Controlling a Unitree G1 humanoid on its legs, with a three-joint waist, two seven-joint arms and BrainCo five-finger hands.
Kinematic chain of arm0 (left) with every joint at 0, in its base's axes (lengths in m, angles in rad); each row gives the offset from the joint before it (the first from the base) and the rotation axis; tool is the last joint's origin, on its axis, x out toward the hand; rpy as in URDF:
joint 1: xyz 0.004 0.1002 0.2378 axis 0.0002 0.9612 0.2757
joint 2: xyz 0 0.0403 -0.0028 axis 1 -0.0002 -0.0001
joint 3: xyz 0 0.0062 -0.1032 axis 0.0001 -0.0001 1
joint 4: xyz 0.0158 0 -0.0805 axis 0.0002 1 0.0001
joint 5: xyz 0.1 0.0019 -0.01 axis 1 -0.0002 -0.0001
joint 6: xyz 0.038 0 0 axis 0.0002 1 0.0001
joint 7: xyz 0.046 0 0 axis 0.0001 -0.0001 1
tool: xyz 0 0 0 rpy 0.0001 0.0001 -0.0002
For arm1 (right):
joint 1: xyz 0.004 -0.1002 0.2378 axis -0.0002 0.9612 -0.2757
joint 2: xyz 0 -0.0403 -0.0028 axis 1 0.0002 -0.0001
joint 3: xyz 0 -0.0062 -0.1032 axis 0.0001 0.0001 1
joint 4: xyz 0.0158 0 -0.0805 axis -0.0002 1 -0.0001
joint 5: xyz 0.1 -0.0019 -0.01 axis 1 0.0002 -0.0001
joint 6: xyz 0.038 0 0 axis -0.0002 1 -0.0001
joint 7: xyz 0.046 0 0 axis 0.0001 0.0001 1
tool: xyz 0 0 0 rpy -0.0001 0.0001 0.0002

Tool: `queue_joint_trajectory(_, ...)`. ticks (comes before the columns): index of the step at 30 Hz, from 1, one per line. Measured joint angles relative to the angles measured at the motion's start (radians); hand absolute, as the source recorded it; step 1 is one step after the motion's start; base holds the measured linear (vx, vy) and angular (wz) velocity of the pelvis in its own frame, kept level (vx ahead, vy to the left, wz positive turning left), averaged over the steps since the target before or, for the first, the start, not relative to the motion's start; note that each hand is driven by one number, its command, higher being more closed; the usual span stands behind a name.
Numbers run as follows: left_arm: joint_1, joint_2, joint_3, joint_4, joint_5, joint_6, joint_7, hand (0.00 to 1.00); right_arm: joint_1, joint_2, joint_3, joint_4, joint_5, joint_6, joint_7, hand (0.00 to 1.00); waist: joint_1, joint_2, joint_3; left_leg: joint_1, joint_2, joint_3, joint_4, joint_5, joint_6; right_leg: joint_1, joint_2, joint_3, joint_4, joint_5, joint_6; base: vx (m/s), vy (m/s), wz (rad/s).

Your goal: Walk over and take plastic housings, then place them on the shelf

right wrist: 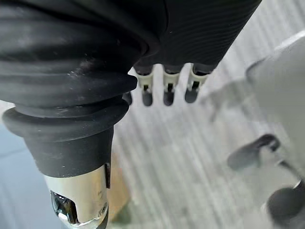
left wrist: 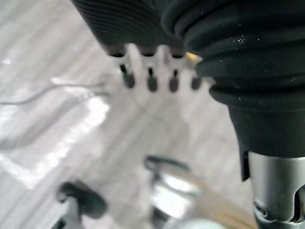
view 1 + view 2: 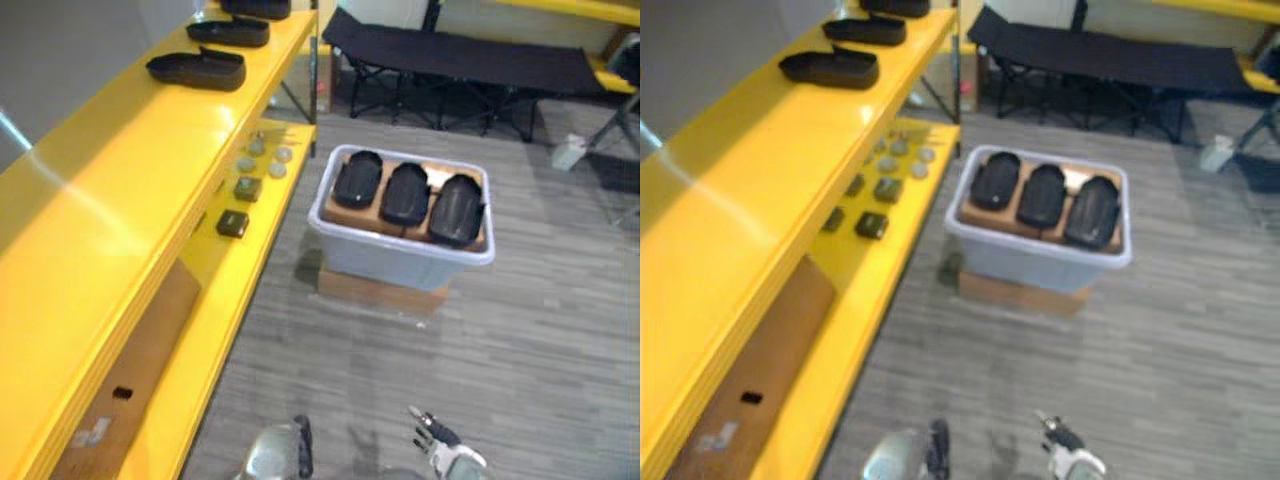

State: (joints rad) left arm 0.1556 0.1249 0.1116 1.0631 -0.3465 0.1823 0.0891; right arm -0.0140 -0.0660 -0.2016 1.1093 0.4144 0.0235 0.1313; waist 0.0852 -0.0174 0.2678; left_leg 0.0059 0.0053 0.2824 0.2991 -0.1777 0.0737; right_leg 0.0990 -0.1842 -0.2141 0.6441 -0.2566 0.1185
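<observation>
Black plastic housings [image 3: 406, 194] are sitting in the grey bin [image 3: 390, 262] ahead — I'm judging this the walk-over; left hand [image 2: 151, 78] and right hand [image 1: 165, 85] are hanging loose-fingered, empty, needing a closer stance before reaching.

The two eye views look steeply down from the head and share the bin [image 3: 400, 255], well ahead of the right hand [image 3: 432, 437]. Each wrist camera sits very close behind its own hand, the left hand [image 2: 150, 71] and the right, facing along the fingers [image 2: 151, 83] toward the floor [image 2: 57, 157].

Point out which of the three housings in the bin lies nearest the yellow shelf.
The leftmost housing, at the end of the bin facing the yellow shelf; the middle housing and right housing lie farther away.
</observation>
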Motion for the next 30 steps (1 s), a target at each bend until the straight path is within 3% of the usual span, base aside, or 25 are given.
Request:
queue_joint_trajectory(2,-0.017,0.012,-0.034,-0.005,-0.006,-0.009,0.0,0.0,0.0,-0.006,0.01,0.0,-0.005,-0.011,-0.018,0.0,-0.008,0.007,0.0,0.049,0.008,0.003,-0.019,-0.003,-0.005,0.001,-0.011,-0.079,-0.083,-0.037,-0.03,0.28,0.019,-0.17)
queue_joint_trajectory(4,-0.072,0.016,-0.059,-0.005,-0.01,-0.028,-0.004,0.0,0.0,-0.006,0.012,-0.002,-0.007,-0.022,-0.047,0.0,-0.015,0.021,-0.001,0.076,0.031,0.001,-0.035,-0.02,-0.031,-0.031,-0.007,-0.132,-0.257,-0.034,-0.03,0.27,-0.061,-0.14)
queue_joint_trajectory(6,-0.119,0.02,-0.076,-0.001,-0.044,-0.051,-0.002,0.0,0.001,-0.012,0.008,-0.003,-0.042,-0.024,-0.051,0.0,-0.017,0.029,0.004,0.103,0.061,-0.007,-0.058,-0.044,-0.048,-0.105,-0.019,-0.127,-0.331,0.007,0.004,0.14,-0.066,-0.14)
queue_joint_trajectory(8,-0.137,0.023,-0.076,-0.001,-0.066,-0.053,-0.002,0.0,0.016,-0.013,-0.018,-0.007,-0.085,-0.037,-0.05,0.0,-0.037,0.029,0.003,0.117,0.092,-0.029,-0.057,-0.059,-0.073,-0.156,-0.021,-0.068,-0.35,0.069,0.006,0.15,-0.175,0.21)
queue_joint_trajectory(9,-0.139,0.024,-0.077,0.0,-0.079,-0.054,-0.003,0.0,0.024,-0.014,-0.029,-0.021,-0.097,-0.048,-0.048,0.0,-0.053,0.026,0.0,0.12,0.109,-0.059,-0.046,-0.073,-0.098,-0.177,-0.018,-0.018,-0.356,0.098,0.01,0.2,-0.267,0.49)
queue_joint_trajectory(12,-0.134,0.027,-0.078,0.0,-0.082,-0.049,-0.002,0.0,0.042,-0.012,-0.029,-0.015,-0.094,-0.045,-0.048,0.0,-0.059,0.004,-0.012,0.121,0.13,-0.126,-0.025,-0.099,-0.152,-0.175,-0.01,0.034,-0.382,0.147,0.02,0.24,-0.338,0.7)
queue_joint_trajectory(13,-0.123,0.049,-0.079,-0.001,-0.084,-0.047,0.006,0.0,0.051,0.0,-0.022,0.009,-0.093,-0.038,-0.048,0.0,-0.055,-0.035,-0.036,0.112,0.125,-0.149,0.004,-0.122,-0.189,-0.154,-0.01,0.031,-0.431,0.229,0.006,0.29,-0.422,0.61)
queue_joint_trajectory(14,-0.119,0.034,-0.072,0.021,-0.082,-0.039,0.017,0.0,0.04,-0.019,-0.021,0.025,-0.076,-0.031,-0.048,0.0,-0.05,0.009,-0.041,0.113,0.18,-0.177,0.048,-0.145,-0.221,-0.133,0.035,0.007,-0.422,0.266,-0.005,0.27,-0.396,0.5)
queue_joint_trajectory(17,-0.066,-0.034,-0.032,0.022,-0.085,-0.028,0.042,0.0,0.016,-0.077,0.019,0.04,-0.075,-0.013,-0.049,0.0,-0.043,0.09,-0.095,0.098,0.264,-0.173,0.047,-0.106,-0.256,-0.133,0.121,-0.008,-0.452,0.231,-0.046,0.3,-0.307,-0.03)
queue_joint_trajectory(20,-0.055,-0.048,-0.014,0.034,-0.085,-0.034,0.066,0.0,0.02,-0.081,0.032,0.044,-0.078,0.013,-0.049,0.0,-0.046,0.089,-0.093,0.037,0.266,-0.181,0.192,-0.002,-0.235,-0.069,0.122,-0.014,-0.502,0.217,-0.068,0.2,-0.252,-0.01)
queue_joint_trajectory(22,-0.052,-0.048,-0.016,0.039,-0.085,-0.05,0.07,0.0,0.043,-0.071,0.024,0.048,-0.081,0.027,-0.05,0.0,-0.048,0.092,-0.091,-0.003,0.282,-0.143,0.267,-0.001,-0.233,-0.016,0.116,-0.038,-0.547,0.217,-0.071,0.12,-0.108,0.24)
queue_joint_trajectory(24,-0.053,-0.051,-0.019,0.039,-0.086,-0.056,0.088,0.0,0.053,-0.079,0.022,0.046,-0.086,0.024,-0.05,0.0,-0.055,0.092,-0.091,-0.019,0.25,-0.095,0.198,-0.018,-0.237,0.008,0.105,-0.065,-0.57,0.218,-0.069,0.09,-0.003,0.39)
queue_joint_trajectory(26,-0.052,-0.043,-0.027,0.039,-0.087,-0.075,0.109,0.0,0.065,-0.078,0.008,0.04,-0.09,0.012,-0.05,0.0,-0.059,0.083,-0.086,-0.025,0.177,-0.053,0.02,-0.015,-0.224,0.025,0.078,-0.093,-0.592,0.227,-0.05,0.09,0.105,0.5)
queue_joint_trajectory(28,-0.054,-0.03,-0.03,0.036,-0.083,-0.073,0.112,0.0,0.067,-0.064,0.009,0.035,-0.094,-0.012,-0.05,0.0,-0.05,0.051,-0.073,0.004,0.115,-0.052,-0.076,0.025,-0.163,0.027,0.041,-0.116,-0.617,0.242,-0.017,0.08,0.118,0.37)
queue_joint_trajectory(30,-0.051,-0.005,-0.034,0.021,-0.038,-0.071,0.111,0.0,0.055,-0.037,0.025,0.033,-0.112,-0.035,-0.05,0.0,-0.037,0.009,-0.053,0.012,0.078,-0.048,-0.104,0.032,-0.151,0.041,0.017,-0.118,-0.65,0.257,0.006,0.07,0.141,0.15)
